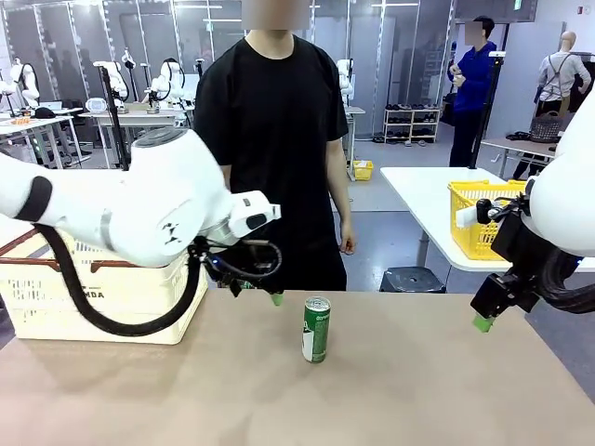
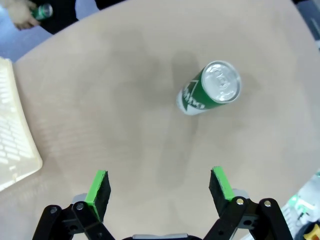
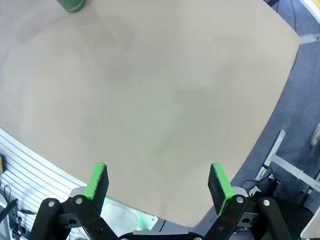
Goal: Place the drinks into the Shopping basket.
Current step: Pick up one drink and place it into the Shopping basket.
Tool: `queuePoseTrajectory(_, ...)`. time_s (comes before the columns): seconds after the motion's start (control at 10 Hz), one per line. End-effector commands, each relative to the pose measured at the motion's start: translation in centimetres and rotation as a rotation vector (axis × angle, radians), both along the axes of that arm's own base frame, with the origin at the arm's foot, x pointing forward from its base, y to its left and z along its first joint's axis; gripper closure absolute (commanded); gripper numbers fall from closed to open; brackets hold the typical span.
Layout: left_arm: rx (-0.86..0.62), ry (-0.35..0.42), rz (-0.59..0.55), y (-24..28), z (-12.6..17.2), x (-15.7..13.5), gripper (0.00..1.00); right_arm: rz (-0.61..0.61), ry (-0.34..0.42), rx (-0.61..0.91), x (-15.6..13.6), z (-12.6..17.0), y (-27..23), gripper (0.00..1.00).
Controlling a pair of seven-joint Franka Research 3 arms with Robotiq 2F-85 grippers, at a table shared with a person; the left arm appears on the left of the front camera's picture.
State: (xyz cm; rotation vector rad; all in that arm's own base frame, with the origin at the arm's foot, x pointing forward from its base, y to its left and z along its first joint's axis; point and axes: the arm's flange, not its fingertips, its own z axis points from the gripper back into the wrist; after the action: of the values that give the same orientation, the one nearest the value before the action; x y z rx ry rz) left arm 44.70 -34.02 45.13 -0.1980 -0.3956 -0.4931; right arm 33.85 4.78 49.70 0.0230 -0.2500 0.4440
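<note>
Standing upright at the middle of the table: one green can, white markings, silver top. A second can sits in the person's hand. One cream Shopping basket stands at the table's left end. Left gripper and right gripper: fingers spread apart, grasping nothing.

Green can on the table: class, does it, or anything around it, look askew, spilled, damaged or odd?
Nothing stands out. The green can stands upright and undented on the table, no spill around it. The Shopping basket sits level at the table's left end.
</note>
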Motion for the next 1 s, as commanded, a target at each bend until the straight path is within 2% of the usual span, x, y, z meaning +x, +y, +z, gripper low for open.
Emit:
queuePoseTrajectory(0.0, 0.052, 0.032, -0.045, -2.8, 1.0, 1.8, 0.0, 0.003, 0.003, 0.004, -0.1, 0.0, -0.1, 0.0)
queuePoseTrajectory(0.4, 0.046, 0.137, -0.127, -7.6, 1.6, 4.1, 0.0, 0.003, 0.003, 0.004, -0.1, 0.0, -0.1, 0.0)
queuePoseTrajectory(0.9, 0.086, 0.112, -0.212, -12.5, 1.2, 5.7, 0.0, 0.003, 0.003, 0.004, -0.1, 0.0, -0.1, 0.0)
